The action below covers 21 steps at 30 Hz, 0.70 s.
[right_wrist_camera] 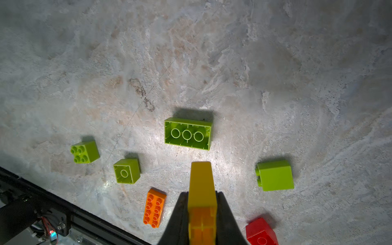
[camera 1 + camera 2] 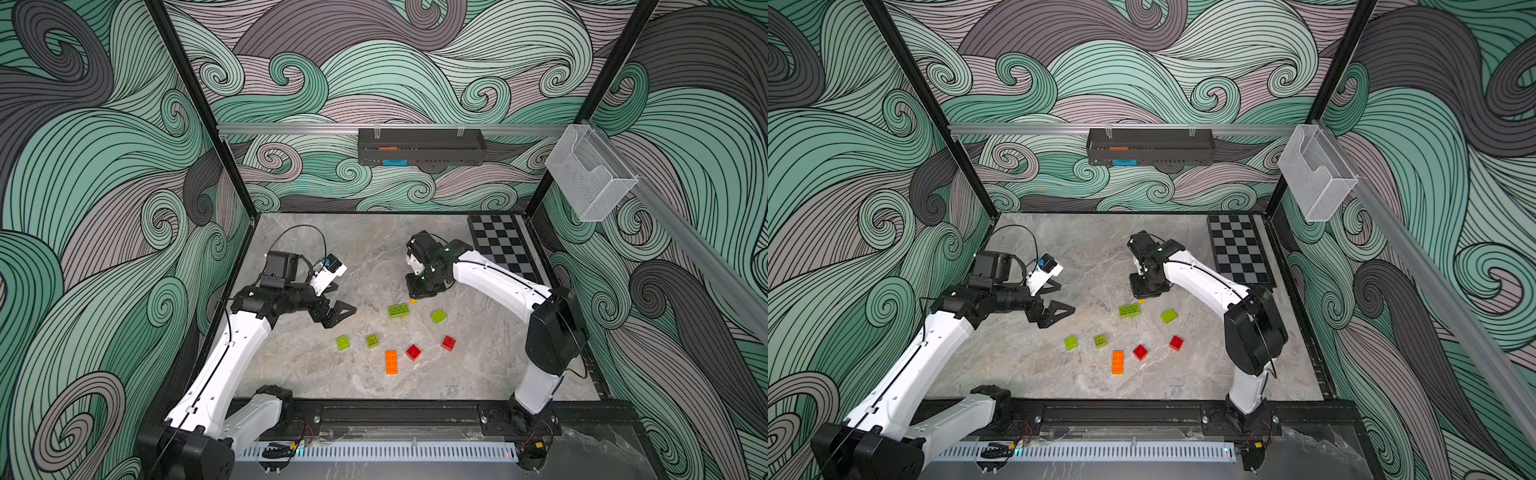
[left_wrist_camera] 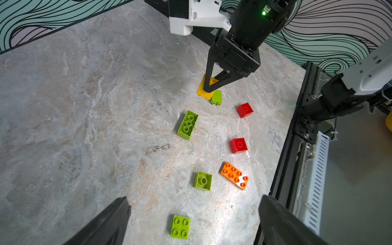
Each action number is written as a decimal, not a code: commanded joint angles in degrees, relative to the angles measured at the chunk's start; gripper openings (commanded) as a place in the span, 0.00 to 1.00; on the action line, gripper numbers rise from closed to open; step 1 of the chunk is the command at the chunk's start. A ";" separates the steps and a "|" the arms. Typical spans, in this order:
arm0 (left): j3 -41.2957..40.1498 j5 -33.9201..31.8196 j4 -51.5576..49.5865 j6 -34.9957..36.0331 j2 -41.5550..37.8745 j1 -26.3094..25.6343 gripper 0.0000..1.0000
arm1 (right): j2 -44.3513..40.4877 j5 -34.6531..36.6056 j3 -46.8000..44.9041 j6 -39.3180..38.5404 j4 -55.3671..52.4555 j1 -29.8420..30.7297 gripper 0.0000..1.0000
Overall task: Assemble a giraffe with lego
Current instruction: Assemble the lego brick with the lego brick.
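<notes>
My right gripper (image 2: 419,293) is shut on the yellow brick (image 1: 201,186) and holds it well above the table, behind the long green brick (image 2: 397,311), which lies studs down. My left gripper (image 2: 336,309) hovers open and empty at the left; a small green brick (image 3: 180,227) lies below its wide jaws. The other lego lies loose and apart: a green brick on its side (image 2: 438,316), a green one studs down (image 2: 372,340), two red ones (image 2: 414,351) (image 2: 449,342) and the long orange brick (image 2: 391,362). No giraffe is in view.
A checkerboard mat (image 2: 503,245) lies at the back right of the marble table (image 2: 316,257). A black tray (image 2: 419,147) hangs on the back rail and a clear basket (image 2: 590,178) on the right rail. A black frame rail (image 2: 395,411) runs along the table's front edge.
</notes>
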 commanded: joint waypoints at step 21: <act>-1.36 -2.53 1.82 -0.49 -1.37 -1.62 0.99 | 12.20 8.11 8.64 7.68 -1.94 3.97 0.00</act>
